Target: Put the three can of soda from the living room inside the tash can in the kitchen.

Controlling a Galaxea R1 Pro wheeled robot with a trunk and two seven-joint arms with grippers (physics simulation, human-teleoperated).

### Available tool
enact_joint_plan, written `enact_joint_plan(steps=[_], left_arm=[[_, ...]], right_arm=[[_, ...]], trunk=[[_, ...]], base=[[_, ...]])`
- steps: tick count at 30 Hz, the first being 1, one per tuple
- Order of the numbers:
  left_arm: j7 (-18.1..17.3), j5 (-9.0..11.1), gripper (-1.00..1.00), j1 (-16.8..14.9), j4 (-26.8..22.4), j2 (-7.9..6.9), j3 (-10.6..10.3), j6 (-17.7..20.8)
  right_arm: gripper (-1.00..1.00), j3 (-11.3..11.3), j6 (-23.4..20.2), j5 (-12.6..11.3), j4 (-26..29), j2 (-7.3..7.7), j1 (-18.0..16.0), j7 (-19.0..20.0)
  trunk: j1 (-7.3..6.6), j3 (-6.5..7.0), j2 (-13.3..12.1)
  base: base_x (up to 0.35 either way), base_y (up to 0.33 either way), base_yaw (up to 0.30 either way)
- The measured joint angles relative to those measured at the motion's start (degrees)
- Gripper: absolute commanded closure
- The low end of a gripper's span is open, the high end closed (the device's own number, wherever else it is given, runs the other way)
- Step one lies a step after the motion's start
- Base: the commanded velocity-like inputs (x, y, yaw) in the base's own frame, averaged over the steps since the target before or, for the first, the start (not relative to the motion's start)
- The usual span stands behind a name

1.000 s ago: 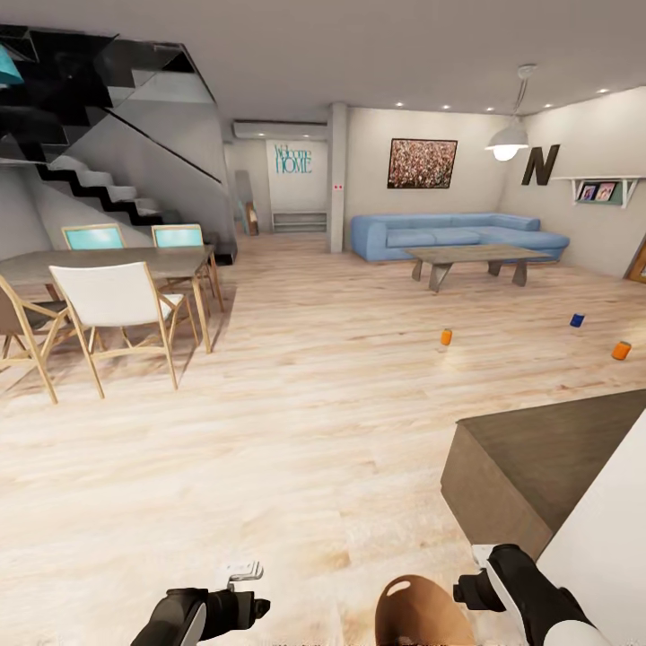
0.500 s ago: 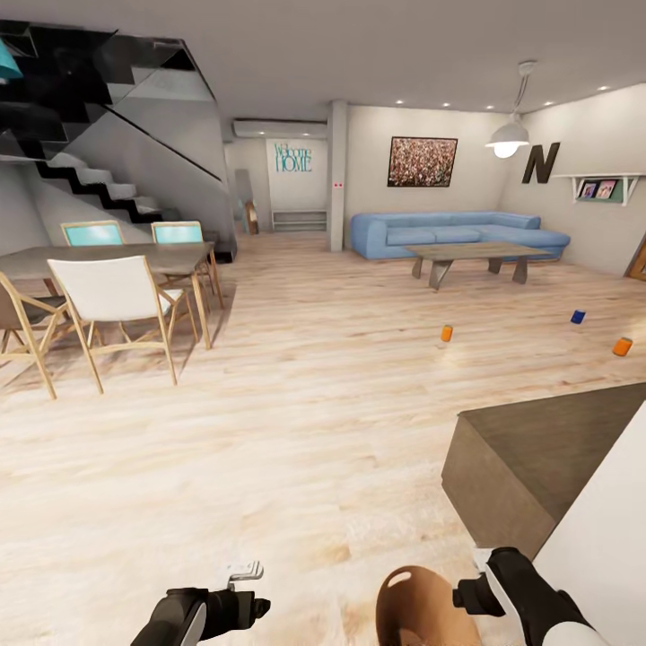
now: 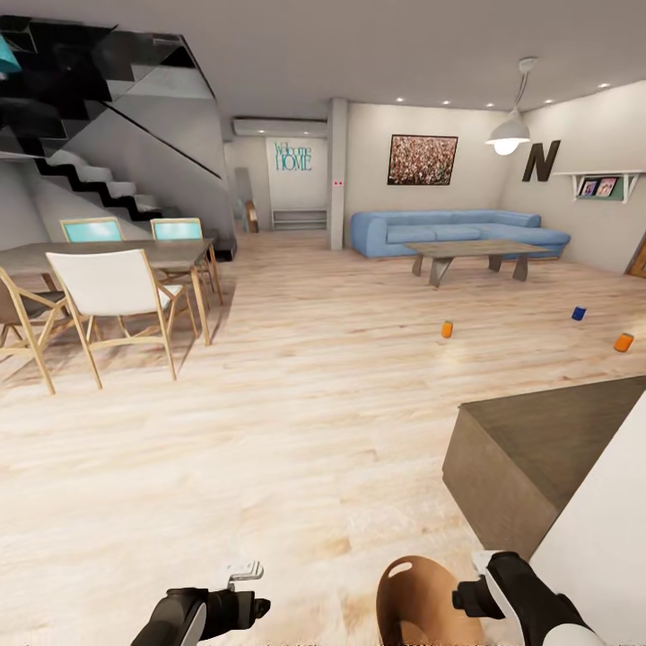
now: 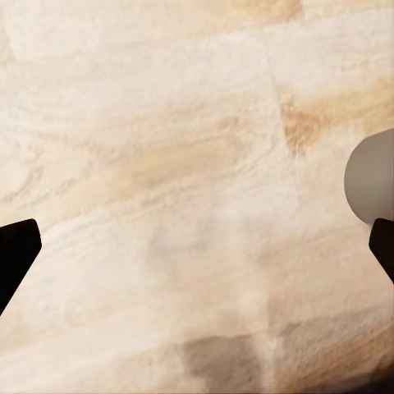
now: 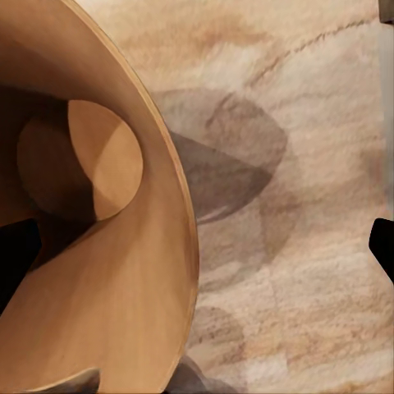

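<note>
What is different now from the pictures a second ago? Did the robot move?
Hardly anything. The whole head view has slid a little: the three cans, orange, blue and orange, sit slightly higher in the picture, so the camera moved, not the cans. They remain standing on the wood floor near the coffee table. The trash can stays by the right gripper, and the left gripper stays low, holding nothing.

The trash can (image 3: 422, 601) is cut off by the head view's lower edge, as are both arms, while the three soda cans (image 3: 447, 329) on the floor are too small to show any markings.
</note>
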State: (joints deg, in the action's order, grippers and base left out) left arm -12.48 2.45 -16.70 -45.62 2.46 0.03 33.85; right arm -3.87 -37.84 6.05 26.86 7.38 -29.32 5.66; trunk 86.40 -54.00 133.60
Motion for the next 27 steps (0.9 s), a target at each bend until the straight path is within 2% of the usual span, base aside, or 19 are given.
enact_joint_plan(steps=[12, 17, 21, 27], left_arm=[[0.0, 0.0, -1.00, 0.0, 0.0, 0.01, 0.0, 0.0], [0.0, 0.0, -1.00, 0.0, 0.0, 0.00, 0.0, 0.0], [0.0, 0.0, -1.00, 0.0, 0.0, 0.00, 0.0, 0.0], [0.0, 0.0, -1.00, 0.0, 0.0, 0.04, 0.0, 0.0]], right_arm=[[-1.00, 0.0, 0.5, -0.1, -0.3, -0.02, 0.0, -1.1], [-1.00, 0.0, 0.5, -0.1, -0.3, -0.01, 0.0, -1.1], [-1.00, 0.0, 0.5, -0.1, -0.3, 0.00, 0.0, -1.1], [-1.00, 0.0, 0.5, -0.1, -0.3, 0.00, 0.0, -1.1]], trunk=[[2.64, -2.15, 4.8], [2.64, -2.16, 4.8], [3.51, -2.87, 6.4], [3.52, -2.88, 6.4]], base=[[0.000, 0.000, 0.000], [0.000, 0.000, 0.000], [0.000, 0.000, 0.000], [0.000, 0.000, 0.000]])
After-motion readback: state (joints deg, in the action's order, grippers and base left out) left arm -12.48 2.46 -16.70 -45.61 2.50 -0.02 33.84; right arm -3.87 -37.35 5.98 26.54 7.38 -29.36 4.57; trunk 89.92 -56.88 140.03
